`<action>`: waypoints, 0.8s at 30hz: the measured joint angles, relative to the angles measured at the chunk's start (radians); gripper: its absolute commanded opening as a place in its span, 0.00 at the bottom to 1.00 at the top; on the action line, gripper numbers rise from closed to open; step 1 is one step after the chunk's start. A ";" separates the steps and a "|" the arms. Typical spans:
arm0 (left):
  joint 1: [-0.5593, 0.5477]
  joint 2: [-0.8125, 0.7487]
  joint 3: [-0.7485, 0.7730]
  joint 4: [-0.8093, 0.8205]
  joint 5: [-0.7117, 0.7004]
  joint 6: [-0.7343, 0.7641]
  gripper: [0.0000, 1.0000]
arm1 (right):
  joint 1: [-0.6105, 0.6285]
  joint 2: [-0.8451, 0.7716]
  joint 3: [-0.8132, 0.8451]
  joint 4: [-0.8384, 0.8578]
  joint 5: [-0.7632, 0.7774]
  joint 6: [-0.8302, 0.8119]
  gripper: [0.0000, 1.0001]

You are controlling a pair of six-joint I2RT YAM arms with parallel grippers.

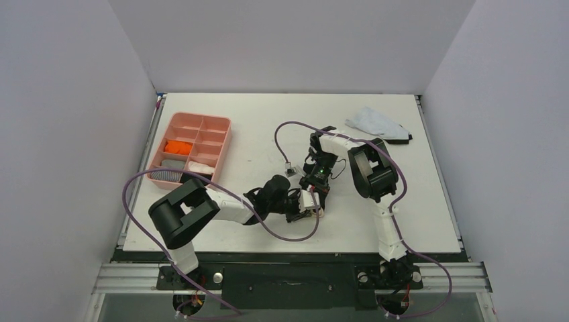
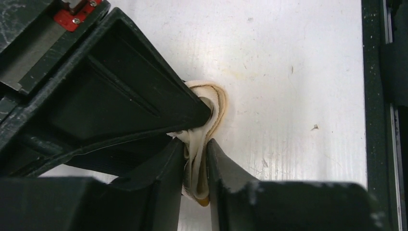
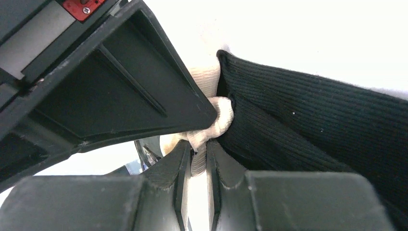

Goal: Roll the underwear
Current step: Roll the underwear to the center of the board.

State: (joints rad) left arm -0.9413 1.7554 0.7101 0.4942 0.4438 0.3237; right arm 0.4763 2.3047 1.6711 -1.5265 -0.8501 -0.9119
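Left end effector point(image 2: 195, 150): narrow, fingers clamped on a thin fold of cream cloth. This is the beige waistband point(image 2: 215, 103) of the black underwear point(image 3: 298, 120). In the left wrist view the band stands up between the fingertips and curls into a small loop just beyond them, low over the white table point(image 1: 268, 121). The loop's edge is slightly yellowish, and no black cloth shows in this view.

Right end effector point(image 3: 197, 153): also narrow, pinching the same cream band. In the right wrist view the band looks knitted and bunched into a knob right above the fingertips. The black body of the garment joins it on the right as ribbed, dark, soft fabric in two thick folds running to the frame's right edge.

From the top camera both end effectors meet tip to tip near the table's middle, toward the near edge, with a small pale bit of cloth between them. The garment is held there, but most of it is hidden by the arms, so I cannot tell how far it is rolled.

The orange underwear point(image 1: 178, 145) is bunched in a left-column compartment of the pink tray point(image 1: 227, 137) at the table's left. A grey striped piece and a white piece sit in the compartments nearer the arms. A pale grey cloth point(image 1: 376, 122) with a black edge lies at the far right, well apart.
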 measured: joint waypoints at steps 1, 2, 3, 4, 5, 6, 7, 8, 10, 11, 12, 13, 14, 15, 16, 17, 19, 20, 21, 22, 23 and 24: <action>0.002 0.003 0.006 -0.003 -0.002 0.001 0.10 | 0.000 0.000 0.000 -0.002 0.003 0.001 0.01; 0.002 0.007 0.012 -0.006 -0.002 -0.001 0.05 | 0.000 0.000 0.000 -0.003 0.007 0.002 0.03; 0.002 0.010 0.016 -0.011 0.000 -0.001 0.03 | 0.000 0.000 0.000 -0.003 0.010 0.002 0.04; 0.002 0.011 0.019 -0.015 0.001 -0.003 0.00 | -0.002 0.000 0.000 -0.004 0.012 0.003 0.06; 0.002 0.012 0.023 -0.020 0.002 -0.002 0.00 | -0.004 0.000 0.000 -0.004 0.013 0.004 0.07; 0.002 0.012 0.026 -0.025 0.003 -0.002 0.00 | -0.005 0.000 0.000 -0.004 0.013 0.004 0.09; 0.002 0.013 0.028 -0.029 0.003 -0.002 0.00 | -0.006 0.000 0.000 -0.005 0.013 0.005 0.11; 0.002 0.013 0.029 -0.032 0.003 -0.003 0.00 | -0.006 0.000 0.000 -0.005 0.013 0.006 0.17; 0.002 0.013 0.034 -0.042 0.005 -0.003 0.00 | -0.006 0.000 0.000 -0.004 0.013 0.007 0.23; 0.002 0.013 0.037 -0.049 0.008 -0.003 0.00 | -0.008 0.000 0.000 -0.004 0.013 0.010 0.25; 0.002 0.014 0.039 -0.054 0.013 -0.003 0.00 | -0.011 0.000 0.000 -0.004 0.011 0.012 0.30; 0.002 0.016 0.043 -0.058 0.019 -0.003 0.00 | -0.015 0.000 0.000 -0.003 0.011 0.013 0.32; 0.002 0.017 0.045 -0.063 0.025 -0.003 0.00 | -0.020 0.000 0.000 -0.003 0.011 0.013 0.35; 0.002 0.019 0.048 -0.066 0.031 -0.004 0.00 | -0.027 -0.001 0.000 -0.003 0.010 0.013 0.36; 0.002 0.023 0.053 -0.070 0.039 -0.005 0.00 | -0.034 -0.002 0.000 -0.004 0.010 0.013 0.37; 0.002 0.026 0.058 -0.075 0.044 -0.006 0.00 | -0.042 -0.003 0.000 -0.004 0.010 0.012 0.37; 0.002 0.031 0.067 -0.084 0.055 -0.009 0.00 | -0.056 -0.007 0.000 -0.005 0.010 0.009 0.38; 0.002 0.032 0.070 -0.088 0.060 -0.010 0.00 | -0.064 -0.009 0.000 -0.008 0.010 0.007 0.38; 0.002 0.034 0.074 -0.092 0.065 -0.013 0.00 | -0.072 -0.011 0.000 -0.011 0.010 0.006 0.38; 0.002 0.038 0.079 -0.095 0.072 -0.018 0.00 | -0.078 -0.015 0.000 -0.013 0.010 0.006 0.38; 0.002 0.042 0.083 -0.098 0.078 -0.022 0.00 | -0.083 -0.019 0.000 -0.013 0.011 0.006 0.38; 0.004 0.048 0.092 -0.104 0.090 -0.028 0.00 | -0.089 -0.025 0.000 -0.013 0.012 0.006 0.38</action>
State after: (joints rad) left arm -0.9375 1.8030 0.8024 0.3901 0.5339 0.2955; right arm 0.3874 2.2799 1.6707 -1.5394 -0.8379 -0.9062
